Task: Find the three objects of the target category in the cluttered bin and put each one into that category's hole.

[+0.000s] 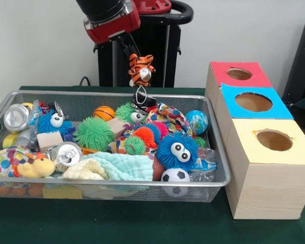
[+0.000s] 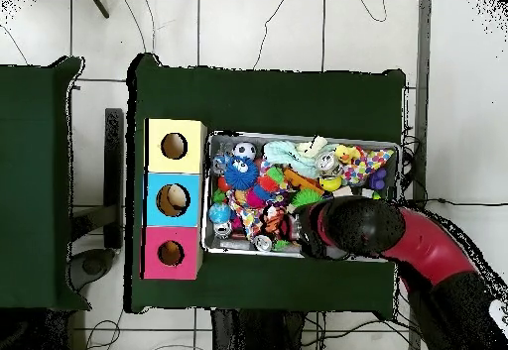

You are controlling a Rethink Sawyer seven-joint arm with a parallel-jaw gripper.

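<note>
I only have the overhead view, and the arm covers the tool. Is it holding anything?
Observer: Yes. In the front view the tool is shut on a striped tiger toy.
Operator: Is the toy out of the bin?
Observer: It hangs above the wire bin, over the far side, higher than the clutter.
Operator: What is right under it?
Observer: A black-and-white item sits close beneath the tiger. I cannot tell whether they touch.
</note>
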